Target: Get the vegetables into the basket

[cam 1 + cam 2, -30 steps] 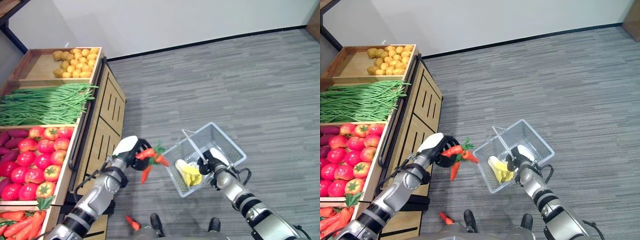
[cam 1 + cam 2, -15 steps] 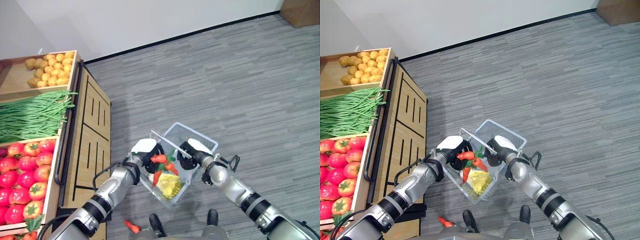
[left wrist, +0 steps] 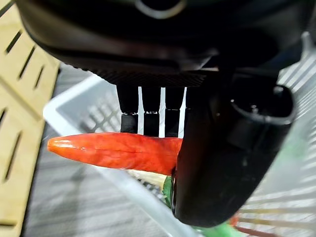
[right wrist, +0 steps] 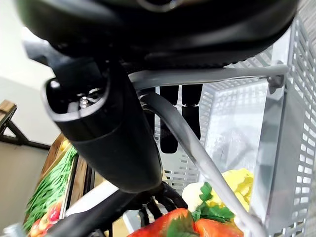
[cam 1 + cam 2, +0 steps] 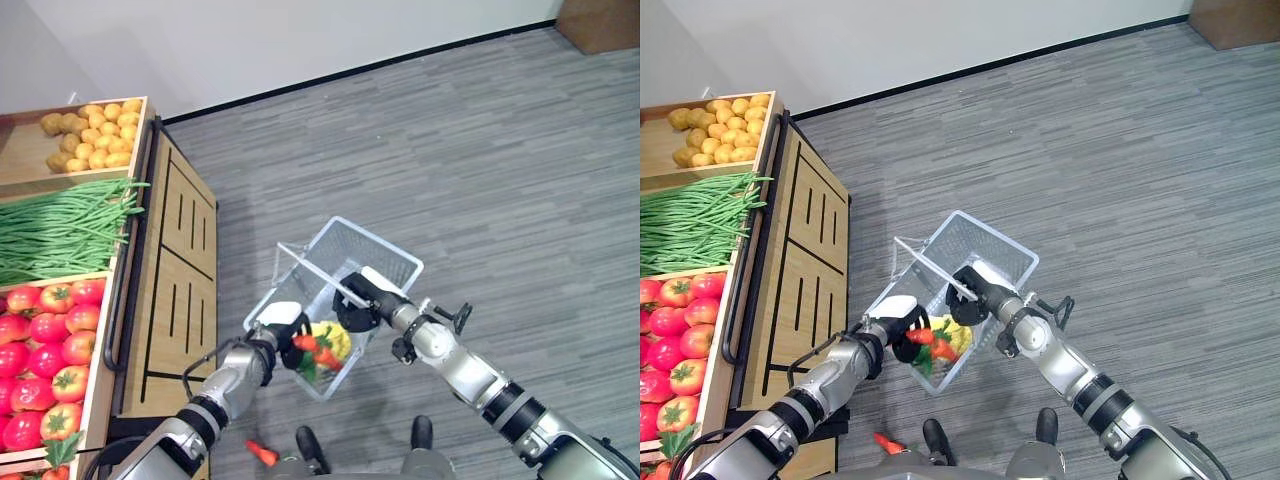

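The left hand point(image 5: 276, 334) pinches a bunch of orange carrots with green tops point(image 5: 309, 347) between thumb and fingers, holding it over the near end of the white perforated plastic basket point(image 5: 385, 262). The right hand point(image 5: 362, 300) is curled round the basket's grey plastic handle point(image 5: 322, 273). A yellow vegetable point(image 5: 335, 340) lies inside the basket beside the carrots.

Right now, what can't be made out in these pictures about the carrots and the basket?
- Basket floor and yellow item: mostly hidden in the eye views by the carrots and both hands.
- Carrot's leafy end: left wrist view, behind the left hand thumb.
- Right hand fingertips on the handle: hidden by its own bulk.
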Tool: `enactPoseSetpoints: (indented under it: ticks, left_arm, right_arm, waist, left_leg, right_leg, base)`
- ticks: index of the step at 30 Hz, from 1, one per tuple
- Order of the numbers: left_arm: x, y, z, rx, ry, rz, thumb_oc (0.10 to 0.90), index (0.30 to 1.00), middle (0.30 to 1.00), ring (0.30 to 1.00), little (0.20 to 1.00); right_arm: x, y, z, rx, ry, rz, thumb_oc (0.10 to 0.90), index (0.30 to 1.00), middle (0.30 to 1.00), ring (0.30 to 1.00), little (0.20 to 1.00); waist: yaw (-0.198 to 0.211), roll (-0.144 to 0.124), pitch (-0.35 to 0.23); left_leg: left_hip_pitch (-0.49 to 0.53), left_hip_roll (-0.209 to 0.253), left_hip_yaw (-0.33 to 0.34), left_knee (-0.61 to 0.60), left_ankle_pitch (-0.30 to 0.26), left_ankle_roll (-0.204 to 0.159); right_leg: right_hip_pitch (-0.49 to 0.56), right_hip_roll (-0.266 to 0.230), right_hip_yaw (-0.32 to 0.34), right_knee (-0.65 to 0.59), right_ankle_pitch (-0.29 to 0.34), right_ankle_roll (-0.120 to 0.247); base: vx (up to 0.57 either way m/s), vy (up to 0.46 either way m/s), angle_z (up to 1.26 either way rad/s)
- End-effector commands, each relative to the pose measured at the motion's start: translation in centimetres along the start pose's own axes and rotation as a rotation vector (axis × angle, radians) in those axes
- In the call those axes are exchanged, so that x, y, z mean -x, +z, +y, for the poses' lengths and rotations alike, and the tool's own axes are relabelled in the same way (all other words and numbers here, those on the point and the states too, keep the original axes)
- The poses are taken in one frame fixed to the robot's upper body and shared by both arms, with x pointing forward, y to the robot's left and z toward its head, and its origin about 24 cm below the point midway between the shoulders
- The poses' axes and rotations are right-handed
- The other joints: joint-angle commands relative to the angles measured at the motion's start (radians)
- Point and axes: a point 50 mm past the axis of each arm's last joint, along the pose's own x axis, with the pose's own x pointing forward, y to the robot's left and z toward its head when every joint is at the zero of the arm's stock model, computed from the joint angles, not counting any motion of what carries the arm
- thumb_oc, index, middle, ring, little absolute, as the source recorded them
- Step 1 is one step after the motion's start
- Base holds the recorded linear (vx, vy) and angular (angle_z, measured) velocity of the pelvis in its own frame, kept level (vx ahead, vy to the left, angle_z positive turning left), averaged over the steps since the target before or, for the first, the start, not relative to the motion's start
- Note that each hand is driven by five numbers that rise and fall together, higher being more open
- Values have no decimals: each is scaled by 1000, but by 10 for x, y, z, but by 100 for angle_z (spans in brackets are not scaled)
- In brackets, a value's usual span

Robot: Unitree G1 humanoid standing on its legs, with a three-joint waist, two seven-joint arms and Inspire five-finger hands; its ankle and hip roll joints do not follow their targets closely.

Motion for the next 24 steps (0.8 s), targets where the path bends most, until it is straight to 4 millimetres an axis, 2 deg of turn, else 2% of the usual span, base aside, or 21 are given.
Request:
enactPoseSetpoints:
  ticks: [1, 2, 3, 11, 20, 22, 23, 24]
  left_arm:
    - [-9, 3, 43, -135, 134, -21, 400, 300, 300, 300, 300]
    - [-11, 3, 40, -150, 122, -14, 400, 300, 300, 300, 300]
    - [-13, 5, 37, -157, 111, -7, 900, 1000, 1000, 1000, 1000]
    - [-20, 13, 22, -220, 44, -10, 900, 1000, 1000, 1000, 1000]
    - [-23, 14, 9, -236, 2, 4, 900, 1000, 1000, 1000, 1000]
    - [-23, 14, 6, -234, -8, 10, 900, 1000, 1000, 1000, 1000]
    - [-24, 17, 2, -245, -28, 5, 900, 1000, 1000, 1000, 1000]
    - [-24, 18, -1, -238, -40, 6, 900, 1000, 1000, 1000, 1000]
  right_arm:
    - [1, 134, -15, -103, -20, -639, 400, 300, 300, 300, 300]
    - [1, 136, -12, -132, 4, -649, 400, 300, 300, 300, 300]
    - [2, 138, -10, -154, 22, -659, 400, 300, 300, 300, 300]
    - [4, 149, -5, -186, 77, -708, 400, 300, 300, 300, 300]
    - [4, 152, -3, -186, 88, -723, 400, 300, 300, 300, 300]
    - [2, 149, -1, -172, 93, -709, 400, 300, 300, 300, 300]
    - [-10, 131, 6, -170, 91, -607, 400, 300, 300, 300, 300]
    - [-17, 122, 9, -162, 85, -554, 400, 300, 300, 300, 300]
  waist:
    - [-13, -57, -24]
    - [-14, -59, -23]
    - [-14, -63, -22]
    - [-15, -69, -18]
    - [-20, -68, -20]
    - [-22, -70, -20]
    - [-22, -71, -24]
    - [-21, -73, -26]
  left_leg:
    - [-18, 46, 5, 35, 36, -70]
    - [-17, 46, 7, 38, 35, -71]
    - [-18, 47, 7, 40, 35, -72]
    - [-23, 56, 6, 40, 41, -74]
    - [-21, 59, 8, 37, 45, -76]
    - [-18, 61, 7, 39, 44, -77]
    - [-14, 63, 6, 42, 42, -77]
    - [-11, 64, 6, 43, 40, -77]
  right_leg:
    - [5, -53, 45, 54, -6, 38]
    - [5, -53, 45, 55, -6, 38]
    - [4, -53, 45, 55, -6, 37]
    - [0, -51, 44, 56, -6, 37]
    - [0, -46, 41, 56, -8, 35]
    - [2, -45, 42, 57, -10, 34]
    - [7, -42, 43, 58, -13, 32]
    - [10, -41, 43, 59, -15, 32]
  base:
    - [0, 0, 0]
    - [0, 0, 0]
    - [0, 0, 0]
    - [0, 0, 0]
    - [0, 0, 0]
    - [0, 0, 0]
    - [0, 0, 0]
    - [0, 0, 0]
